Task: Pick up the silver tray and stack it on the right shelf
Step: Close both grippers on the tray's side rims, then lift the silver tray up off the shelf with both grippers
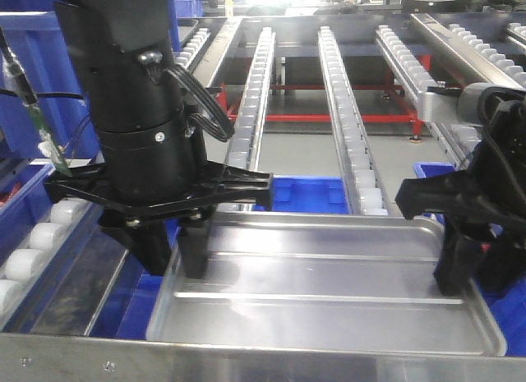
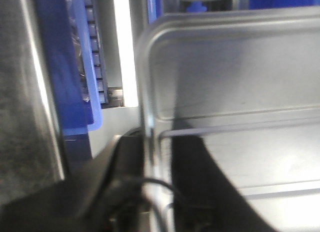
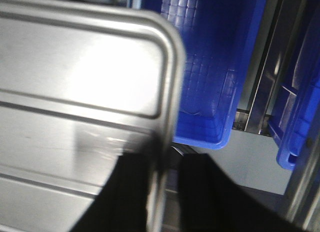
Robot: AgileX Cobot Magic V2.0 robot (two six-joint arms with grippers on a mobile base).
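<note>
Nearest the lens: broad flat steel front bar of the right shelf, screws visible near its left end. Farther back, rails of small white rollers running away from the camera.

At the left, left end effector, black, pointing down over the left rim of the silver tray. Straddles that rim, one finger outside and the other inside on the tray base, both tight against the metal in the left wrist view: clenched on the tray's left edge.

In the middle, silver tray lying level just behind the front bar, two long ridges across its base, over a blue crate. Cannot tell whether resting on the crate or lifted off it.

At the right, right end effector down over the tray's right rim about midway along it. In the right wrist view, one finger inside the rim, the other outside with a thin sliver showing beside the metal; cannot tell whether clamped or merely around it. Just beyond that rim, another blue crate.
</note>
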